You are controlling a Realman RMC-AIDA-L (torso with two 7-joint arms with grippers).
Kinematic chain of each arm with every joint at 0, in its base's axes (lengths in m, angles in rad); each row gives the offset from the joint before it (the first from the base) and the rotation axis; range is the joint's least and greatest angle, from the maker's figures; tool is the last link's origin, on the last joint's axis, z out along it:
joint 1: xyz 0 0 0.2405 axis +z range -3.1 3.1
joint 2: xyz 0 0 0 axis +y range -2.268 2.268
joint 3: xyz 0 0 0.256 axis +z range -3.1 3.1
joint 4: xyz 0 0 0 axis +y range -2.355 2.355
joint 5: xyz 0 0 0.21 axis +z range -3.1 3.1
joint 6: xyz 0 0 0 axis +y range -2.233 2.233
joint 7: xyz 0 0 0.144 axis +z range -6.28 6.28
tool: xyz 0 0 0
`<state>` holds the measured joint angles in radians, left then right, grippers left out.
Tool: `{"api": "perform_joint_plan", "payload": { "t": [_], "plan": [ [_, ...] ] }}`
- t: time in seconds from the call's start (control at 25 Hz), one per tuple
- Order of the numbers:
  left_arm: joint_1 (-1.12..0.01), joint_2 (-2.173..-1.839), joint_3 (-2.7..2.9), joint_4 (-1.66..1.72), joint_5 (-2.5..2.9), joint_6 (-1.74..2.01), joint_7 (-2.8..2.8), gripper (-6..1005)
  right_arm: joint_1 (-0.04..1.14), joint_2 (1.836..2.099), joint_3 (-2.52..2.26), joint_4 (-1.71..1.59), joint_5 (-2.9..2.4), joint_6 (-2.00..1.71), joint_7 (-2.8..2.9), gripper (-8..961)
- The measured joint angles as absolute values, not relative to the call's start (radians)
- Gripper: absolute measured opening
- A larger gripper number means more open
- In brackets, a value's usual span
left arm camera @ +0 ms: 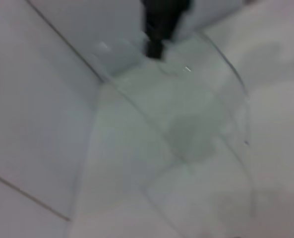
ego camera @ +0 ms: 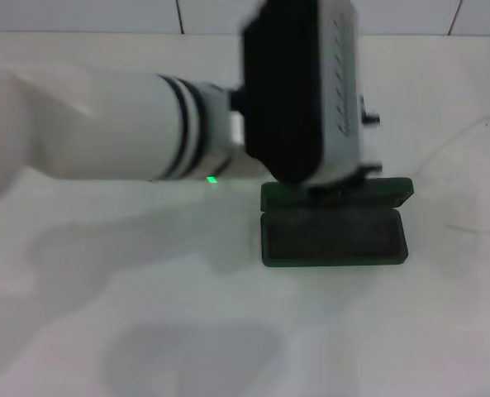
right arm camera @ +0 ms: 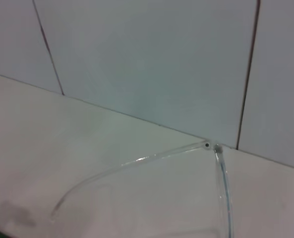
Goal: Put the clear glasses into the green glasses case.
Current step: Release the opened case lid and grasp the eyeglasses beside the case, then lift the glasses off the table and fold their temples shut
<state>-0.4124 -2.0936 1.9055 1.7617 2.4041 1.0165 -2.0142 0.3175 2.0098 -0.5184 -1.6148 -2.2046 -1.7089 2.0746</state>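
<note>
Glasses [right arm camera: 151,157]: you hold them above the open case [ego camera: 334,236], ready to lower in.
Left gripper [left arm camera: 159,27]: fingers pinch the lens.
Right gripper: unseen.

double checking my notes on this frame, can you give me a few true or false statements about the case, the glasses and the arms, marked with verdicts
1. The green glasses case lies open on the table. True.
2. The left arm reaches over the case in the head view. True: its wrist sits above the case's rear part.
3. The clear glasses already lie inside the case. False: the visible lining is bare, and the left wrist view shows the curved lens close to the camera with a dark end effector finger at its edge.
4. The case is red. False: it is dark green.
5. The right arm shows in the head view. False: only the left arm appears there.
</note>
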Motion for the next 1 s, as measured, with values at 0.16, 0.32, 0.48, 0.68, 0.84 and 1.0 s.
{"api": "perform_joint_plan", "payload": {
  "t": [0.16, 0.32, 0.48, 0.68, 0.84, 1.0],
  "plan": [
    [-0.312, -2.095, 1.829, 1.906, 2.404, 1.024, -2.071, 478, 0.32, 1.993, -0.519, -1.583, -2.117, -1.752, 1.994, 103],
    [-0.233, -2.096, 1.743, 1.987, 2.371, 1.011, -2.116, 475, 0.319, 1.972, -0.518, -1.517, -1.995, -1.824, 1.907, 103],
    [-0.172, -2.093, 1.606, 2.006, 2.147, 1.02, -2.085, 473, 0.317, 1.95, -0.518, -1.419, -1.875, -1.884, 1.858, 103],
    [-0.117, -2.093, 1.395, 1.98, 1.771, 1.162, -1.946, 473, 0.341, 1.912, -0.517, -1.168, -1.687, -1.968, 1.777, 103],
    [-0.106, -2.094, 1.264, 1.932, 1.562, 1.342, -1.884, 474, 0.393, 1.913, -0.522, -1.048, -1.674, -1.998, 1.72, 103],
    [-0.112, -2.093, 1.225, 1.87, 1.442, 1.452, -1.827, 384, 0.45, 1.923, -0.547, -0.937, -1.685, -2.004, 1.672, 103]
  ]
}}
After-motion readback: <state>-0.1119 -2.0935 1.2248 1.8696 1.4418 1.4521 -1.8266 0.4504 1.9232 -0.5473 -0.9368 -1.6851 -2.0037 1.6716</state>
